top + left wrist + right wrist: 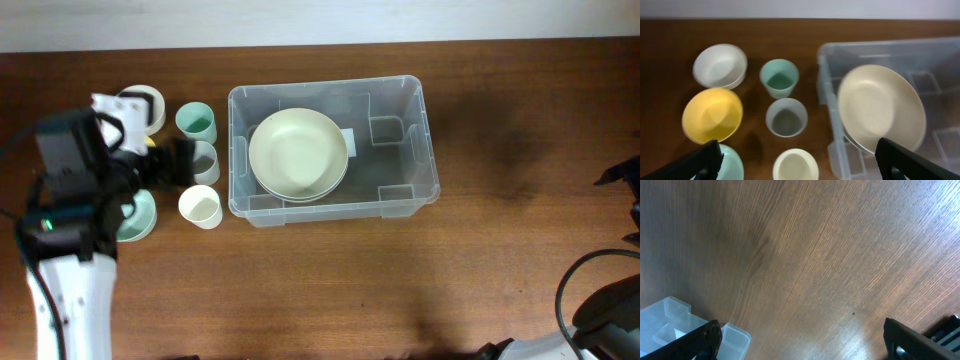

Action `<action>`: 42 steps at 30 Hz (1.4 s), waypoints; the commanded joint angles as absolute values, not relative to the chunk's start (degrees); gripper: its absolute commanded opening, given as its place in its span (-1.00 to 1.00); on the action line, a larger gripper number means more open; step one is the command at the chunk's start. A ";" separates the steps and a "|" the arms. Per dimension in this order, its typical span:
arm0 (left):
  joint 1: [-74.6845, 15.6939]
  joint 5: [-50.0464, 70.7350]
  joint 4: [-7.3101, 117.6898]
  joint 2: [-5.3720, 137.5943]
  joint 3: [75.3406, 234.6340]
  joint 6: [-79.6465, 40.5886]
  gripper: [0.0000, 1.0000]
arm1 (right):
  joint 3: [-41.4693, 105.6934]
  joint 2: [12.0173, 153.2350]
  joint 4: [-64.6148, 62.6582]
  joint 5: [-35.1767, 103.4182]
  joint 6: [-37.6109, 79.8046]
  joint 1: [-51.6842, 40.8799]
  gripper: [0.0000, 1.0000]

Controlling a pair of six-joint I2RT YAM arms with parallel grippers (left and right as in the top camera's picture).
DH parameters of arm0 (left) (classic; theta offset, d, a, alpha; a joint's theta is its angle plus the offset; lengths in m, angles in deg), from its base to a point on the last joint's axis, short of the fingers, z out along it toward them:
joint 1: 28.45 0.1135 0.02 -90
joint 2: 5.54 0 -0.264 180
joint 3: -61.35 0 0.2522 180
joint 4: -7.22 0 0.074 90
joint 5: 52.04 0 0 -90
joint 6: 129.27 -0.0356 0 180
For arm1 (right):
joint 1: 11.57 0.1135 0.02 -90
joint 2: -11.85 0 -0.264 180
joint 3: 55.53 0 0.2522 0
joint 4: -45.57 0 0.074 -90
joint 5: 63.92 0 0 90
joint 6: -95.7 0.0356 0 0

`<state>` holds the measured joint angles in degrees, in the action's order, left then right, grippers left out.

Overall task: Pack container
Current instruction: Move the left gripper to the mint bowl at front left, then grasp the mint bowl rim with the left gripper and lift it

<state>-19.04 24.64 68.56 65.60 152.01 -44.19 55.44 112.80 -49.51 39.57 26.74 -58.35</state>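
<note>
We are looking down on a brown wooden table (500, 250) with plain grain, and a strip of pale wall (300, 20) is running along its far edge. The container (330, 86) is sitting near the middle of the table, its long side running left to right, and it is holding a stack of cream plates (298, 153) in its left half. Just to its left, a white bowl (720, 65), a yellow bowl (712, 114), a mint bowl (732, 165), a mint cup (779, 77), a grey cup (786, 116) and a cream cup (795, 165) are standing in a cluster on the wood. The left gripper (797, 147) is hovering above this cluster with its fingers spread as wide as they go, and we are seeing nothing between them and no contact with any dish. The right gripper (801, 327) is hanging over bare wood well to the right of the container, a corner of which is showing in the lower left of its wrist view; its fingers are likewise standing fully apart, holding and touching nothing.
</note>
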 commanded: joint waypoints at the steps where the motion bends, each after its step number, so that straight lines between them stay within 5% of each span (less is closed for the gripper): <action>1: -15.85 22.63 69.58 68.59 154.53 -39.87 0.99 | 55.07 112.62 -49.51 39.31 27.22 -58.46 0.99; 5: -14.91 24.35 72.82 71.85 154.51 -38.88 0.99 | 55.07 112.62 -49.51 39.31 27.22 -58.46 0.98; 10: -9.03 43.59 77.60 73.77 154.48 -13.33 0.99 | 55.07 112.62 -49.51 39.31 27.22 -58.46 0.98; 18: -0.61 40.51 79.09 78.69 154.31 -12.74 0.99 | 55.07 112.62 -49.51 39.31 27.22 -58.46 0.98; 42: 0.74 39.17 81.87 102.30 152.60 -7.30 0.99 | 55.07 112.62 -49.51 39.31 27.22 -58.46 0.98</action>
<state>-0.33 39.61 81.67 100.72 153.54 -9.22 55.42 112.80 -49.53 39.60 26.76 -58.35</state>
